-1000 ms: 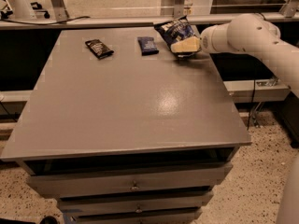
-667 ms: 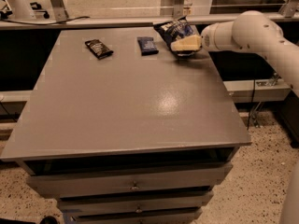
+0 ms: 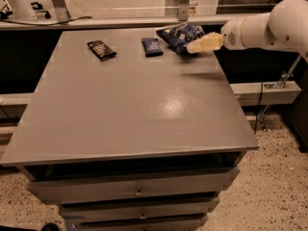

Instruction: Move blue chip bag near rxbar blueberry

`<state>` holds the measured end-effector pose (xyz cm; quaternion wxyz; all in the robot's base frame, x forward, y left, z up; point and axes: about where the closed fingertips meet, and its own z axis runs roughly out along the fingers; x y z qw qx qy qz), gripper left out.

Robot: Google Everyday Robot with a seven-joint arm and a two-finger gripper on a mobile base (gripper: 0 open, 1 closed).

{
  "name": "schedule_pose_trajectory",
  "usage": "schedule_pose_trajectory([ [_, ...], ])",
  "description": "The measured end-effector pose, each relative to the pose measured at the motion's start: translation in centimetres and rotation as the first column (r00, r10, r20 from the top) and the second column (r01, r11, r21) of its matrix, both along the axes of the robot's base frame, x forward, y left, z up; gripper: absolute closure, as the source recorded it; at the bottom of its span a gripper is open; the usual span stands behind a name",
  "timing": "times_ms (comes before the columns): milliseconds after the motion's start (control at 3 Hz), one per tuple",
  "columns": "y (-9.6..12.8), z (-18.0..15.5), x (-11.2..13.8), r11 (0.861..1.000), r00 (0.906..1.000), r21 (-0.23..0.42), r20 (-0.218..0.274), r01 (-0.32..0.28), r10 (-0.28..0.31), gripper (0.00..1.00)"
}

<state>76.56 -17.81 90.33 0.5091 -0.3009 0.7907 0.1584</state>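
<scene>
The blue chip bag point(image 3: 179, 34) lies at the far right of the grey table point(image 3: 134, 109), dark blue with white lettering. The rxbar blueberry point(image 3: 152, 47), a small dark-blue bar, lies just left of the bag, a short gap between them. My gripper point(image 3: 193, 47) comes in from the right on the white arm point(image 3: 269, 28). Its cream tip is at the bag's right front edge, a little above the table, and casts a shadow on the top.
A black-wrapped bar with white print point(image 3: 101, 50) lies further left near the table's far edge. Drawers point(image 3: 138, 191) sit under the table front. A shelf rail point(image 3: 269, 91) runs to the right of the table, below the arm.
My gripper has drawn back to the right and slightly up, off the bag's middle to its right edge. The bag has slumped flatter; both bars have stayed where they were.
</scene>
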Motion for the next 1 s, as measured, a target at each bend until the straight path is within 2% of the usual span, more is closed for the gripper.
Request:
schedule_pose_trajectory([
  [333, -0.8, 0.5, -5.4, 0.994, 0.9947, -0.039, -0.002, -0.103, 0.103, 0.0],
  [667, -2.2, -0.3, -10.7, 0.982, 0.9833, -0.046, -0.016, -0.182, 0.181, 0.0],
  [1000, -3.8, -1.1, -14.8, 0.971, 0.9709, -0.005, -0.002, -0.239, 0.239, 0.0],
])
